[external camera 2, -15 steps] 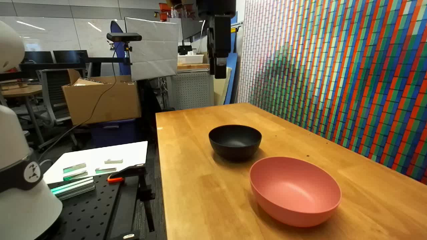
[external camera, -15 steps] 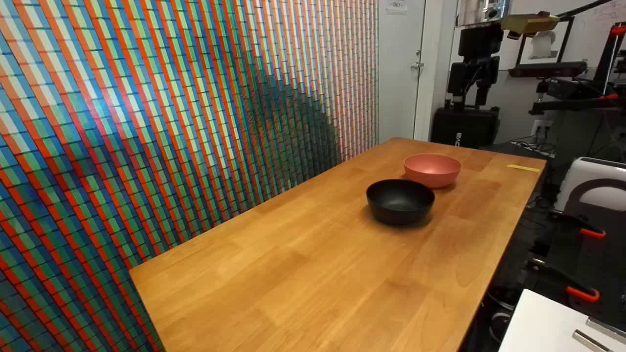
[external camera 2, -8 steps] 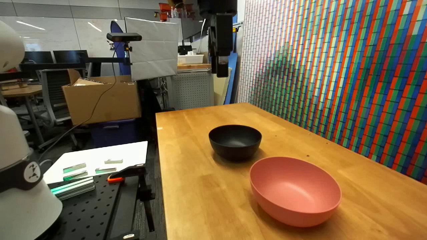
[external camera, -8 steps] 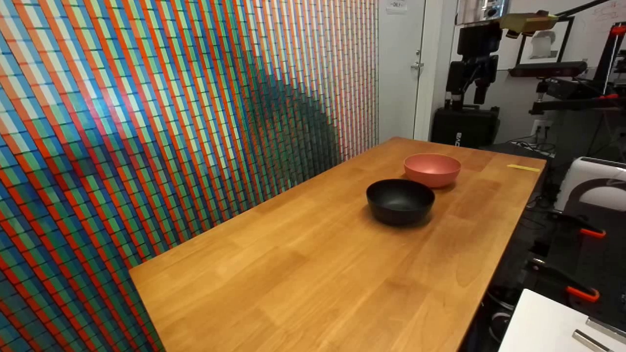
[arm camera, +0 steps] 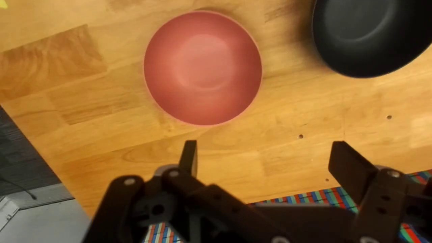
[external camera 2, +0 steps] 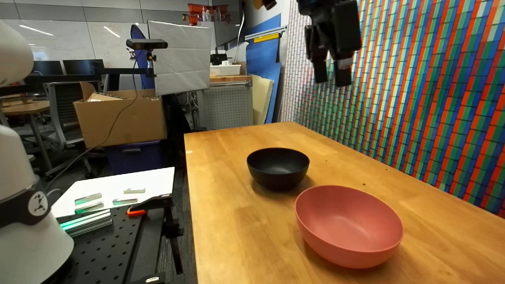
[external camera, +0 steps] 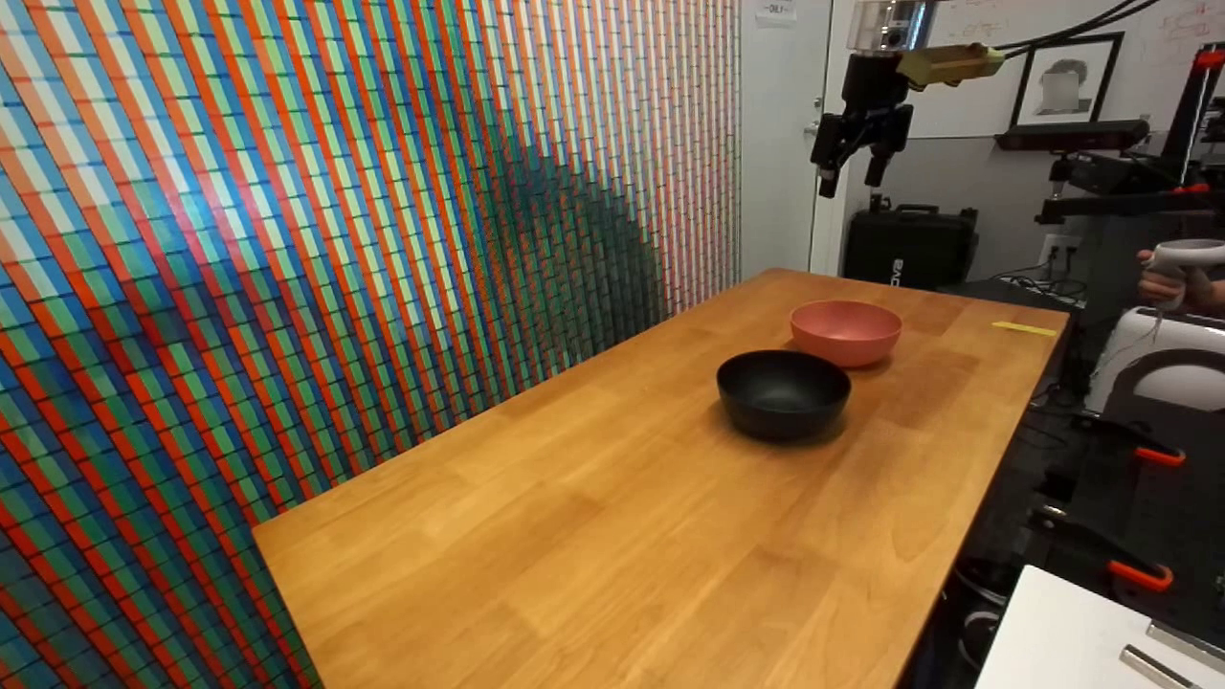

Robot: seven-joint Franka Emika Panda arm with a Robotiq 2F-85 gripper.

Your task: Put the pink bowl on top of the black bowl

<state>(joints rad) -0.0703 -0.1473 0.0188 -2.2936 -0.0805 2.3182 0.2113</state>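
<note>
Pink bowl [external camera 2: 349,232]: it is sitting upright on the wooden tabletop [external camera 2: 229,221], at the lower right of the frame in an exterior view; in the wrist view the pink bowl [arm camera: 203,67] is showing its round inside at upper centre.

Black bowl [external camera 2: 278,169]: it is standing upright near the pink bowl but apart from it, by the middle of the frame in an exterior view; the upper right corner of the wrist view is cutting it off.

Claw [external camera 2: 332,80]: it is hanging in the air at the upper right in both exterior views; in the wrist view its fingers [arm camera: 188,156] are standing spread wide along the lower part, tabletop showing between them.

Yellow strip [external camera: 1024,328]: it is lying on the tabletop by the corner at the right of the frame.

Patterned wall [external camera: 335,239]: it is running along the tabletop's long side, filling the left of the frame in an exterior view.

Hand [external camera: 1187,287]: it is holding a white device [external camera: 1191,254] at the right edge of the frame.
</note>
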